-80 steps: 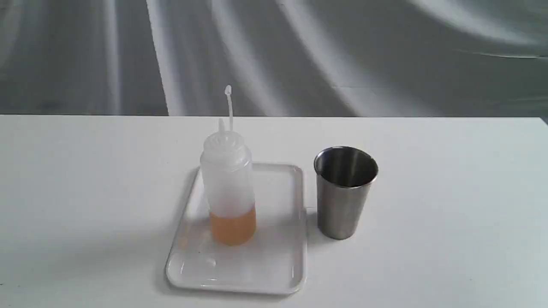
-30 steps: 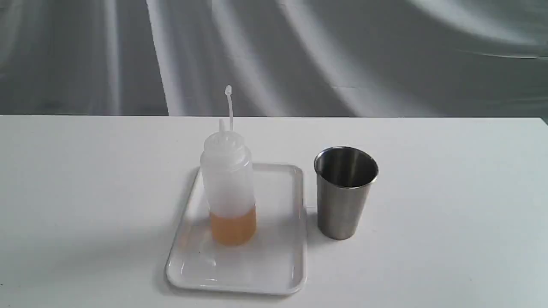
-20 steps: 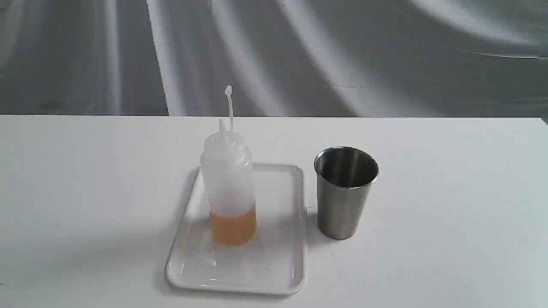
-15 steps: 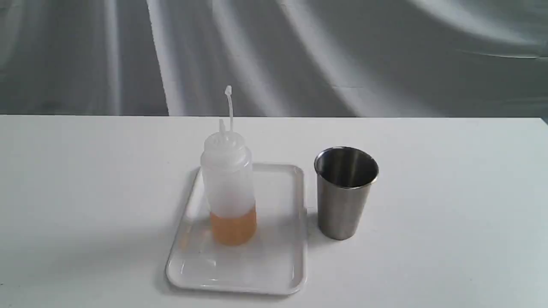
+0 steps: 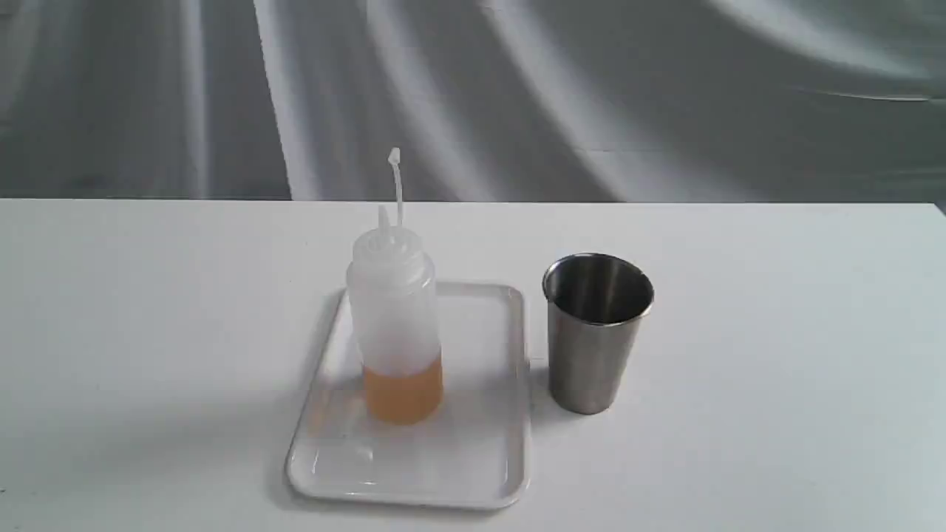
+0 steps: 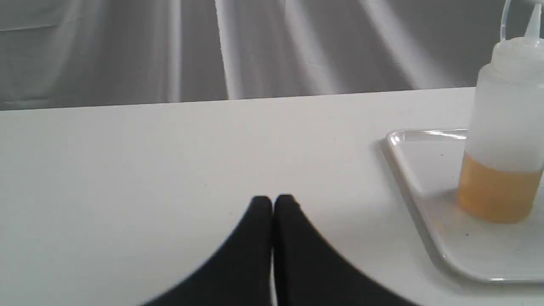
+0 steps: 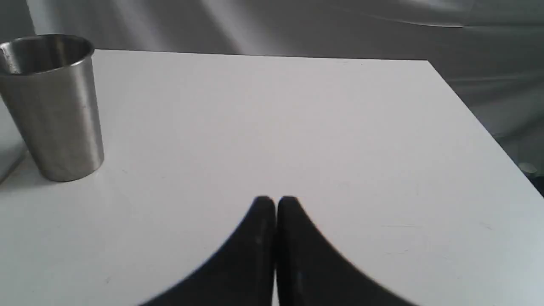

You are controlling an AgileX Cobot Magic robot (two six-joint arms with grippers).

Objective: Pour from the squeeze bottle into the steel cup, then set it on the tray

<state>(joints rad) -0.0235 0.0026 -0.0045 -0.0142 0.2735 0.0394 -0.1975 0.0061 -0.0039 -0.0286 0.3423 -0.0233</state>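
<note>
The squeeze bottle (image 5: 395, 318) stands upright on the white tray (image 5: 473, 473), amber liquid in its lower part and its cap strap sticking up. The steel cup (image 5: 595, 332) stands on the table just right of the tray. Neither gripper shows in the exterior view. In the left wrist view my left gripper (image 6: 273, 200) is shut and empty over bare table, apart from the tray (image 6: 408, 165) and the bottle (image 6: 505, 140). In the right wrist view my right gripper (image 7: 275, 200) is shut and empty, well away from the cup (image 7: 53, 106).
The white table (image 5: 776, 310) ends against a grey draped cloth (image 5: 591, 96) at the back. The table's right edge and corner (image 7: 467, 110) show in the right wrist view.
</note>
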